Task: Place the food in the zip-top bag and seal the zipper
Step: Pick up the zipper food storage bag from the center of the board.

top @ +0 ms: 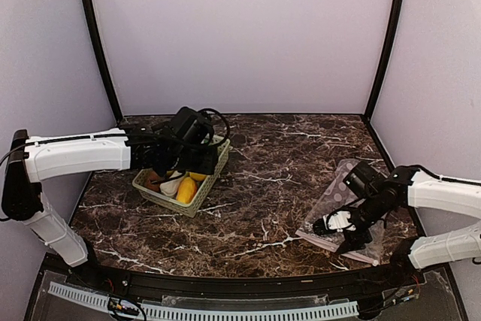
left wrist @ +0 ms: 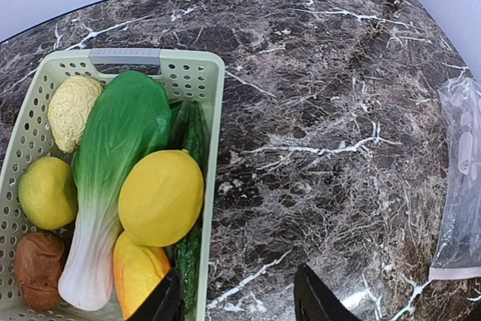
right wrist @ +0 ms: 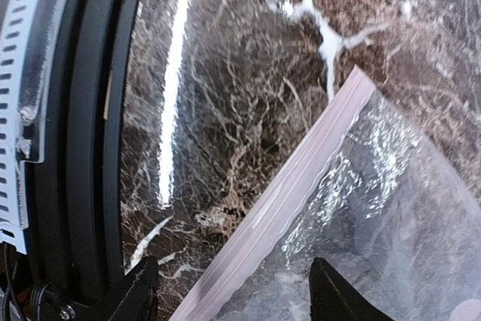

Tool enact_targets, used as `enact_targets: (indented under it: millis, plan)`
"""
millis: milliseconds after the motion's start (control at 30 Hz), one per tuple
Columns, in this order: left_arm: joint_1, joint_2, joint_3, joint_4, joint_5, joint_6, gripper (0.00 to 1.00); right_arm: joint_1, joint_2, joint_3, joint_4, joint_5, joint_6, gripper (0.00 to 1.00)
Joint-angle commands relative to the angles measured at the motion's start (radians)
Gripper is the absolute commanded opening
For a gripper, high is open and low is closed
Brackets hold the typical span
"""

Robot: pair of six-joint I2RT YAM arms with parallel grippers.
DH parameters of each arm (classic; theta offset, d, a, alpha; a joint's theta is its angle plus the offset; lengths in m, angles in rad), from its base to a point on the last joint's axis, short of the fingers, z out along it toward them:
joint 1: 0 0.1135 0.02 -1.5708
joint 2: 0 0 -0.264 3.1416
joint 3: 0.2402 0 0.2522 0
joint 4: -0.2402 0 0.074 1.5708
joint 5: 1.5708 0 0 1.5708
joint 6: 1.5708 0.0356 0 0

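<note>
The food lies in a light green lattice basket (left wrist: 192, 73): a bok choy (left wrist: 113, 178), a yellow round piece (left wrist: 161, 197), an orange piece (left wrist: 139, 272), a yellow-green piece (left wrist: 46, 193), a brown potato (left wrist: 37, 268) and a cream bumpy piece (left wrist: 73, 110). My left gripper (left wrist: 240, 306) is open and empty above the basket's right rim, one finger over the orange piece, the other over the table. The clear dotted zip-top bag (top: 346, 197) lies flat at the right. My right gripper (right wrist: 233, 298) is open, low over the bag, with its jaws either side of the pinkish zipper (right wrist: 278, 208).
A dark green cucumber-like piece (left wrist: 194, 137) lies along the basket's right wall. The bag's edge shows at the right of the left wrist view (left wrist: 460, 186). The black table rim (right wrist: 83, 148) runs close beside the zipper. Pale walls enclose the marble table (top: 278, 163).
</note>
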Motion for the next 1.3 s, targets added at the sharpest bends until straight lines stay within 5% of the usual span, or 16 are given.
enact_targets:
  millis: [0,433,600,733,1000,1267]
  plan:
    - [-0.019,0.003,0.001,-0.006,-0.001,-0.012,0.49,0.045,0.067,-0.025,0.131,0.176,0.119,0.65]
    - [-0.023,-0.013,-0.03,-0.031,-0.083,-0.02,0.49,0.206,0.177,-0.002,0.164,0.352,0.278,0.63]
    - [-0.023,-0.034,-0.054,-0.033,-0.093,-0.028,0.49,0.206,0.186,0.029,0.17,0.423,0.307,0.44]
    - [-0.023,-0.041,-0.072,-0.028,-0.091,-0.03,0.49,0.207,0.18,0.044,0.16,0.441,0.311,0.4]
    - [-0.023,-0.038,-0.084,-0.005,-0.066,-0.035,0.49,0.204,0.204,0.05,0.194,0.482,0.329,0.02]
    - [-0.072,-0.031,-0.102,0.195,-0.032,-0.002,0.57,0.127,0.217,0.183,0.299,0.592,0.277,0.0]
